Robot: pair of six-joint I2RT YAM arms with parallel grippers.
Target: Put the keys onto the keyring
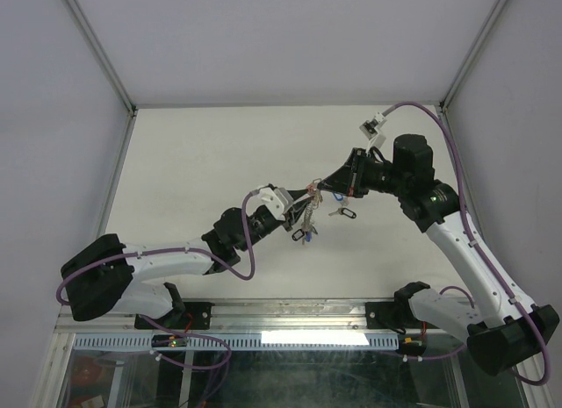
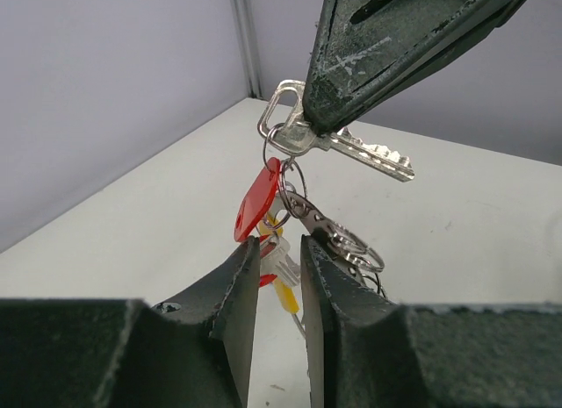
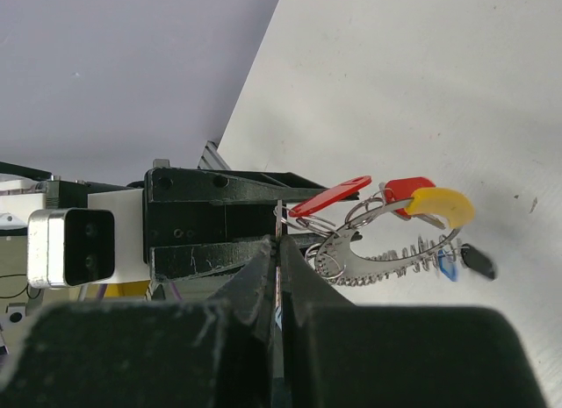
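In mid-air over the table, my right gripper (image 1: 323, 190) (image 3: 279, 243) is shut on the head of a silver key (image 2: 369, 153). That key shows edge-on between the jaws in the right wrist view. From the key hangs a red tag (image 2: 257, 202) (image 3: 332, 197). The keyring (image 3: 386, 254) (image 2: 329, 232), a silvery hoop with a yellow section (image 3: 439, 204), also hangs there. The keyring carries a second red tag (image 3: 408, 189), a blue tag (image 3: 450, 269) and a black tag (image 3: 479, 261). Just below, my left gripper (image 2: 279, 246) (image 1: 299, 202) is open by a narrow gap. The hoop's bare silver end sits at its fingertips.
The white table (image 1: 219, 145) lies under both arms, with grey walls on three sides. A metal corner post (image 2: 241, 39) stands at the back. An aluminium rail (image 1: 290, 316) runs along the near edge by the arm bases.
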